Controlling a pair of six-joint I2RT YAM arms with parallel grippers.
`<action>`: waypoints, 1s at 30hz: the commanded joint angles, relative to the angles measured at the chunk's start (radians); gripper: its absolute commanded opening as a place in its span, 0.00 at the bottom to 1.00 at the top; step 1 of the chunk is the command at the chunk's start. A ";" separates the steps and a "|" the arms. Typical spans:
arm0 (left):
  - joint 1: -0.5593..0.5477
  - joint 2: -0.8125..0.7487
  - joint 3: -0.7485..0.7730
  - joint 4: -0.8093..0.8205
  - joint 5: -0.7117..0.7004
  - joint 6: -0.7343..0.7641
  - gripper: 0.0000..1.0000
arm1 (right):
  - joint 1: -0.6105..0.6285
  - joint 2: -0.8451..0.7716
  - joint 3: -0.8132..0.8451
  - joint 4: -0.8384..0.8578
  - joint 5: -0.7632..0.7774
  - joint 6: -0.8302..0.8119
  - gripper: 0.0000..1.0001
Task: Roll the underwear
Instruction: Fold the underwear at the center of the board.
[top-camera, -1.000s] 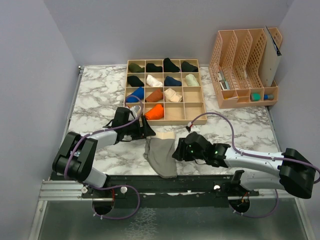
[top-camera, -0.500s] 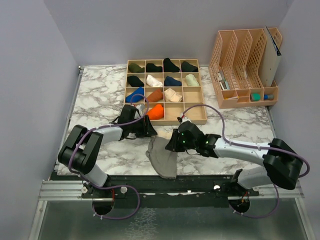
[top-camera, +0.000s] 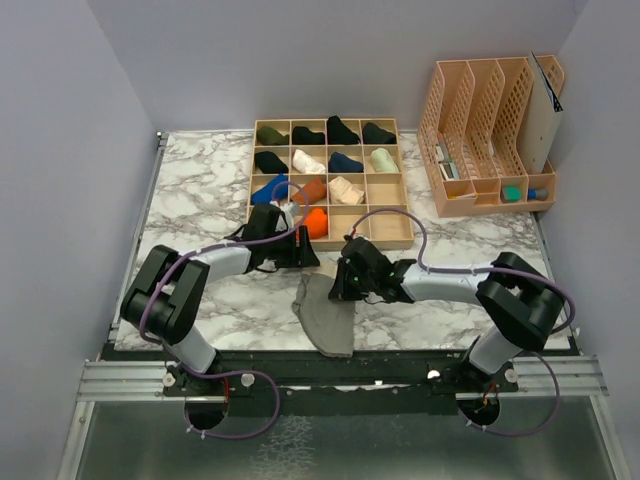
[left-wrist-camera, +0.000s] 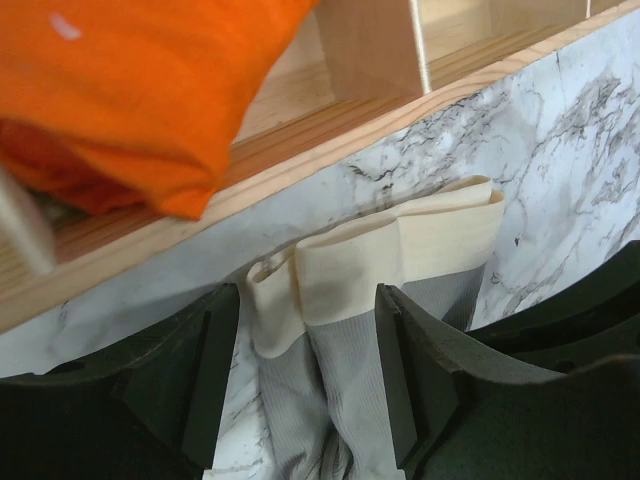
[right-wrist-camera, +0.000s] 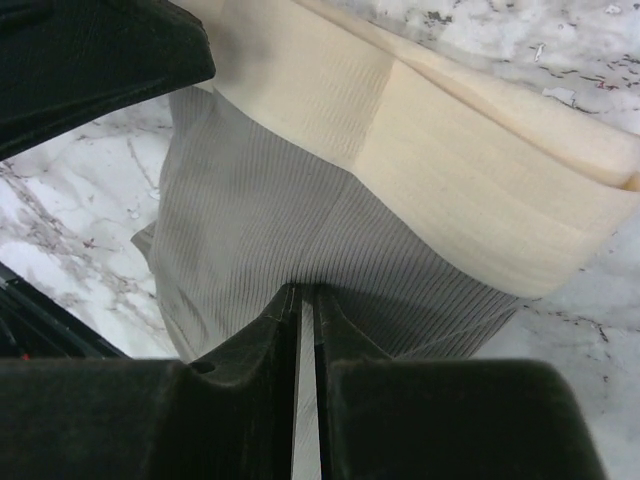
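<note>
The grey underwear (top-camera: 325, 318) with a cream band (left-wrist-camera: 400, 250) lies on the marble just in front of the wooden tray. My left gripper (top-camera: 303, 258) is at its far left corner. In the left wrist view that gripper (left-wrist-camera: 305, 375) is open, its fingers (left-wrist-camera: 205, 380) straddling the bunched band and grey cloth (left-wrist-camera: 340, 400). My right gripper (top-camera: 343, 283) is at the garment's far right part. Seen from the right wrist, the right gripper (right-wrist-camera: 305, 295) is nearly closed, its tips pinching a pucker of the grey ribbed cloth (right-wrist-camera: 260, 210) just below the folded band (right-wrist-camera: 480, 170).
The wooden grid tray (top-camera: 390, 243) with several rolled cloths sits right behind both grippers; an orange roll (left-wrist-camera: 130, 90) overhangs its front rim (left-wrist-camera: 300, 140). A peach file organiser (top-camera: 490, 140) stands at the back right. The table's near edge runs just below the garment.
The right gripper has moved left and away from me onto the garment's upper part and closed. The left gripper has slid right toward the tray's front. The band has bunched between them.
</note>
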 joint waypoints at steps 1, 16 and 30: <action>-0.036 0.064 0.042 -0.080 -0.028 0.078 0.63 | -0.004 0.034 0.001 -0.006 0.002 0.006 0.13; -0.076 0.103 0.072 -0.096 -0.059 0.072 0.38 | -0.007 0.044 -0.059 0.045 0.008 0.038 0.13; -0.084 0.057 0.223 -0.264 -0.199 0.084 0.00 | -0.006 -0.076 -0.040 0.013 -0.075 -0.003 0.21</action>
